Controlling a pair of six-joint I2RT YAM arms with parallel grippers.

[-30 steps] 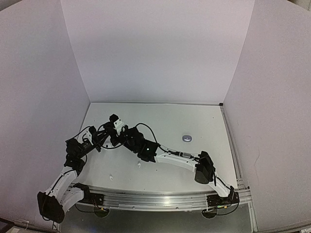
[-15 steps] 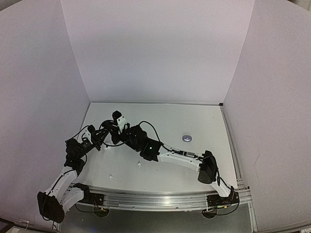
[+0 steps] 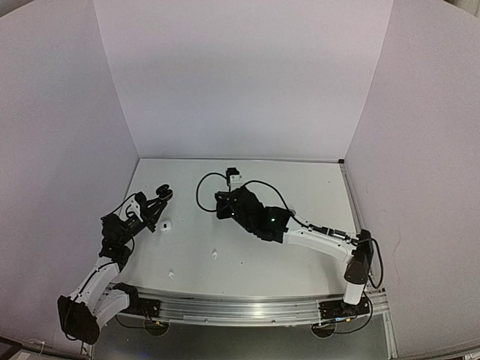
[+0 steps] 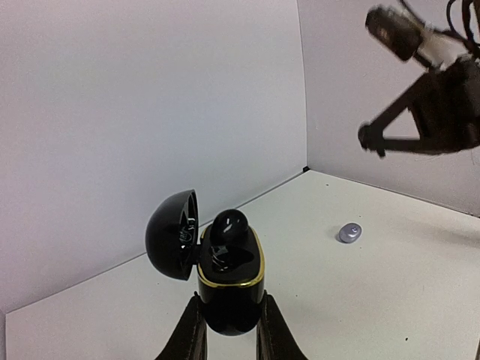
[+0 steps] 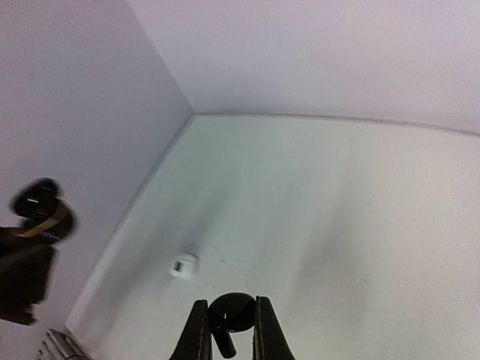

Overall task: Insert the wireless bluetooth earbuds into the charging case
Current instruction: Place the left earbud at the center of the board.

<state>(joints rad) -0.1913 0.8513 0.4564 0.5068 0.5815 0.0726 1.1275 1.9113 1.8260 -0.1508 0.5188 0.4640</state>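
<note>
1. Right gripper: clenched on a black earbud, its narrow end pointing back toward the wrist.
2. Left gripper: clamped around the black charging case. The lid is swung open and a second black earbud sits in one well.
3. The case lies to the right gripper's left, well apart, above the table. The right arm carries the bud, and the next move likely widens that gap, toward the front right of the table.
</note>
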